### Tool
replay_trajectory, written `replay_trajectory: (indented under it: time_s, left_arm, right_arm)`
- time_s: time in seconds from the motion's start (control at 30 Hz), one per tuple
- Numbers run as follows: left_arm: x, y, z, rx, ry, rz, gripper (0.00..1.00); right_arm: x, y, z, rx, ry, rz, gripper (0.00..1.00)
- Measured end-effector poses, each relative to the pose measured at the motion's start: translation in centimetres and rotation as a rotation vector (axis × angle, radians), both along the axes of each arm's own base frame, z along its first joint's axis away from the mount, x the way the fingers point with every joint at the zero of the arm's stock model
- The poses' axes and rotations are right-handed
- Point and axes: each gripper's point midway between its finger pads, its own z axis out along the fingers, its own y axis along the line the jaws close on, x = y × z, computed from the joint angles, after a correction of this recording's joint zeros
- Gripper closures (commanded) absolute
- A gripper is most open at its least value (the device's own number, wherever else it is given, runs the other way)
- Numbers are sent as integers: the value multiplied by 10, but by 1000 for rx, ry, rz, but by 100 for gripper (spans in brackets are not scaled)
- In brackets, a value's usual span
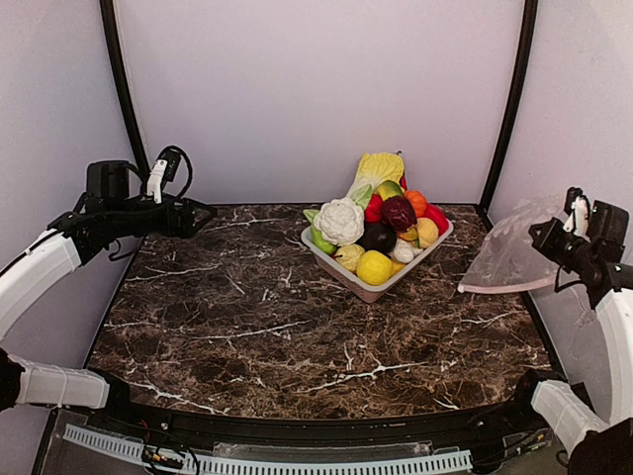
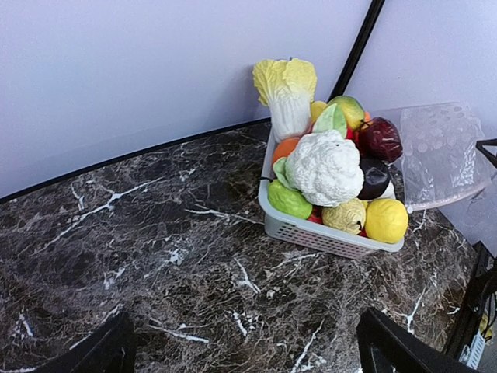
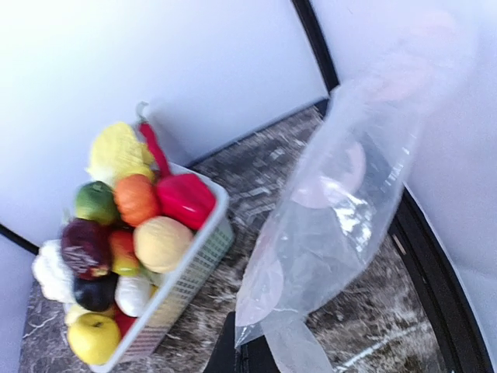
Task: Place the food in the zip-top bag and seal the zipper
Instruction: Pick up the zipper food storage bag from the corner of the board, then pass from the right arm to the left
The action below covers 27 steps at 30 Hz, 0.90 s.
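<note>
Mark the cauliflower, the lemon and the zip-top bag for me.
cauliflower (image 1: 340, 220), top external view, middle of white head.
lemon (image 1: 374, 267), top external view, centre of yellow skin.
zip-top bag (image 1: 509, 257), top external view, clear middle panel.

I see a dark brown marble-patterned table (image 1: 247, 327) veined in white, closed in by plain pale walls (image 1: 316, 89), with black struts (image 1: 122, 79) at both back corners. The light is soft and even.

Tray (image 1: 368, 292) central — bag (image 1: 504, 259) right, perhaps aloft
</note>
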Motion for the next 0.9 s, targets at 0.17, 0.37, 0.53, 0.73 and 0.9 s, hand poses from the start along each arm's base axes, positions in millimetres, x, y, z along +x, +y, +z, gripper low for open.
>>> replay_trajectory:
  time_s: [0.17,0.37,0.53,0.73,0.9]
  left_arm:
    - [-19,-26,13,-32,-49,-134,0]
    - [-51,-68,19,-73,-49,-308,0]
    - [-82,-98,26,-171,-23,-402,0]
    - [-117,-134,40,-316,21,-507,0]
    - [-134,-157,50,-388,50,-566,0]
  right_arm:
    - [-18,36,98,-16,-242,175,100]
    - [-45,90,161,34,-384,485,100]
    - [-71,124,199,74,-494,698,100]
    - [-84,147,220,107,-551,860,100]
    - [-77,170,220,156,-543,965,100]
